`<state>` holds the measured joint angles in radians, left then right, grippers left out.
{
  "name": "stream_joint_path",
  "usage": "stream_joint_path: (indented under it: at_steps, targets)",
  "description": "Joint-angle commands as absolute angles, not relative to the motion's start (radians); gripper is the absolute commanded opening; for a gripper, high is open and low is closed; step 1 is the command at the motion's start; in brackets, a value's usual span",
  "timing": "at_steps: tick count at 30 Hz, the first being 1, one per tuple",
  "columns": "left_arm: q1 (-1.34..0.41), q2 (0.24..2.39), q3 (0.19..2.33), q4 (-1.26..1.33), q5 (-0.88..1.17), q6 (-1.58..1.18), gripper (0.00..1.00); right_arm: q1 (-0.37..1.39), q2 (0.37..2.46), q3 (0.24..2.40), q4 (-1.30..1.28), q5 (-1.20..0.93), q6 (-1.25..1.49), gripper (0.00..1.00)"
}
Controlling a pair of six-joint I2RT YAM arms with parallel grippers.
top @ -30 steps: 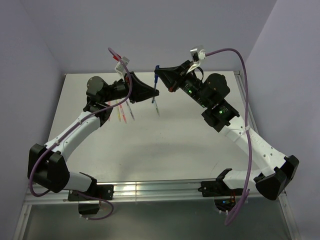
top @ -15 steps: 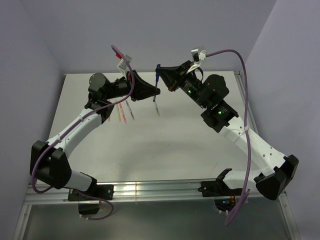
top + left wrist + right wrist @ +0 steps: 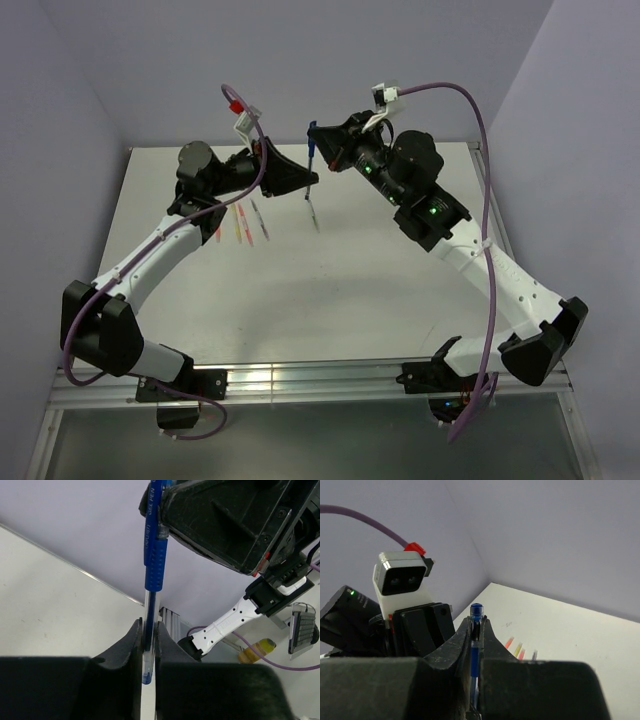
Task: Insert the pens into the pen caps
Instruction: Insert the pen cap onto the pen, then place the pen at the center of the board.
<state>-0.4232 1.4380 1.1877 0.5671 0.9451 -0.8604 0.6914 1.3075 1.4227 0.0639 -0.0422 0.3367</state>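
A white table (image 3: 330,290) stands between pale lavender walls (image 3: 300,60).

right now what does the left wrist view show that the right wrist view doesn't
Only the left wrist view: the blue pen's ribbed grip and printed barrel, a white arm link, and a yellow thing beyond the table edge. Only the right wrist view: the white camera on the left wrist, and loose pens lying on the table. Both: the blue pen, with the left gripper shut on it in one and the right gripper shut on it in the other.
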Motion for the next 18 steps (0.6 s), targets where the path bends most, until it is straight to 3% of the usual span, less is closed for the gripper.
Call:
stream_joint_path:
  at_steps: [1,2,8,18]
  targets:
    - [-0.383,1.422,1.241,0.694,0.724,-0.916,0.14,0.733,1.336,1.44,-0.265,-0.117,0.379,0.0]
    - [-0.383,1.407,1.227,0.689,0.735,-0.91,0.22,0.726,1.336,1.459,-0.262,-0.082,0.376,0.0]
    - [-0.385,1.347,1.164,0.536,0.761,-0.825,0.39,0.677,1.362,1.535,-0.267,-0.015,0.342,0.0]
    - [-0.379,1.246,1.121,0.273,0.579,-0.678,0.43,0.545,1.541,1.604,-0.293,-0.014,0.319,0.0]
